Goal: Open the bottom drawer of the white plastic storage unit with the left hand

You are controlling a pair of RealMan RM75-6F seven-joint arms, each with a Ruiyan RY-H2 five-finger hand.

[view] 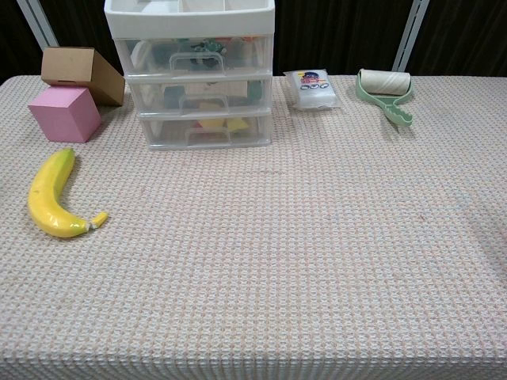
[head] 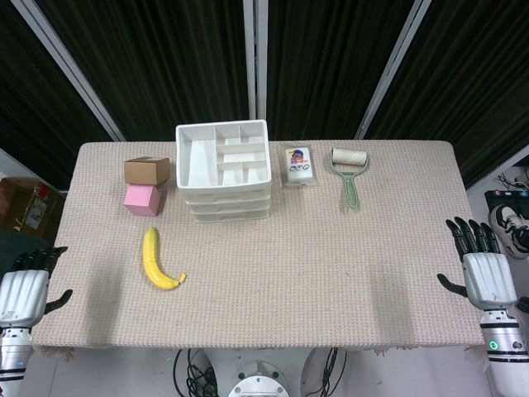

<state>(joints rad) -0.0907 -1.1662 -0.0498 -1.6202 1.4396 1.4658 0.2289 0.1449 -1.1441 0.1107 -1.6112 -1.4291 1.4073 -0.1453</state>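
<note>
The white plastic storage unit (head: 225, 169) (view: 194, 71) stands at the back middle of the table, with three clear drawers stacked under a divided top tray. Its bottom drawer (view: 206, 131) is pushed in flush, its handle facing the front. My left hand (head: 26, 285) hangs off the table's front-left corner, fingers apart and holding nothing, far from the unit. Off the right edge, my right hand (head: 481, 269) is also empty with its fingers spread. Neither hand shows in the chest view.
A yellow banana (head: 157, 260) (view: 55, 194) lies front-left of the unit. A pink cube (head: 140, 199) (view: 65, 112) and a brown cardboard box (head: 147, 170) (view: 81, 73) sit to its left. A packet (head: 299, 165) (view: 314, 87) and a green lint roller (head: 350, 169) (view: 386, 91) lie to its right.
</note>
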